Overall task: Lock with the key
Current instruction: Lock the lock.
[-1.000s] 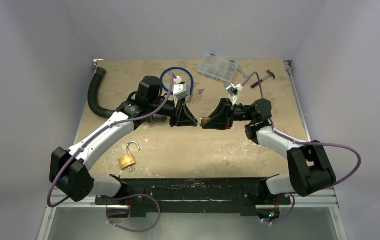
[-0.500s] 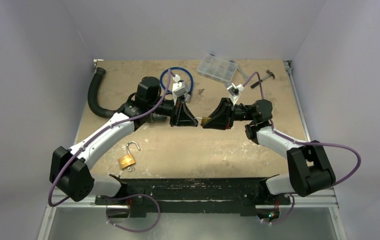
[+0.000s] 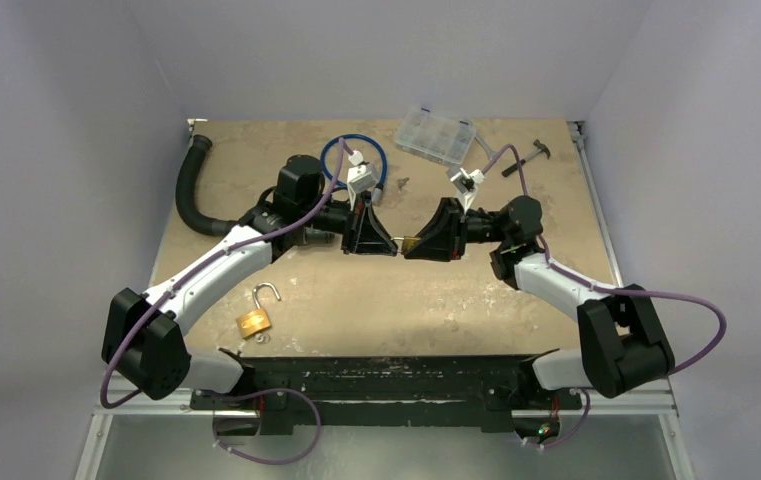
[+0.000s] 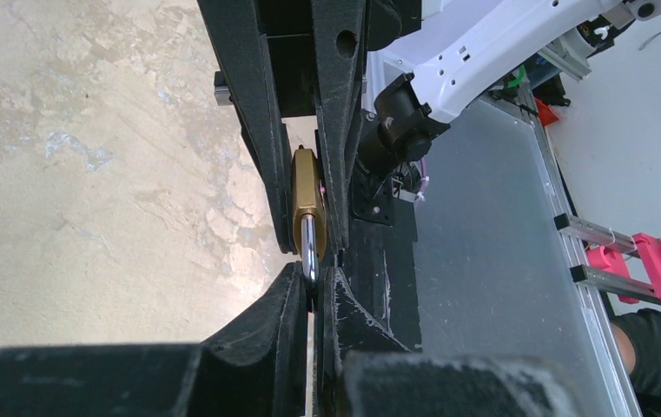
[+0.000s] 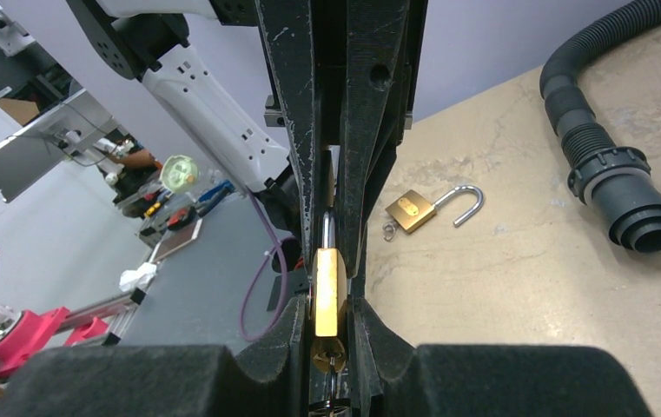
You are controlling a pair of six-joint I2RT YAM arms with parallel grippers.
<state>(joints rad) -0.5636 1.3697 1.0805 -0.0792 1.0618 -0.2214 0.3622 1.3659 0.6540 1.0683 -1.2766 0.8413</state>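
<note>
Brass padlock [image 4: 307,204] sits edge-on between the fingers of our right gripper [image 5: 331,306], which clamps narrowly on its body. Tip to tip with it, our left gripper [image 4: 311,291] is pinched almost fully closed on the steel shackle [image 4: 308,252] that sticks out of the body toward it. Both grippers hang above the table [image 5: 526,287]. Beyond the right gripper's tips a second lock [image 5: 413,211] lies on the table with its shackle swung open, and a black hose [image 5: 604,165] lies further right. We cannot make out the key.

High rear overhead view; two close, opposed wrist views (padlock [image 4: 307,204] in both).
</note>
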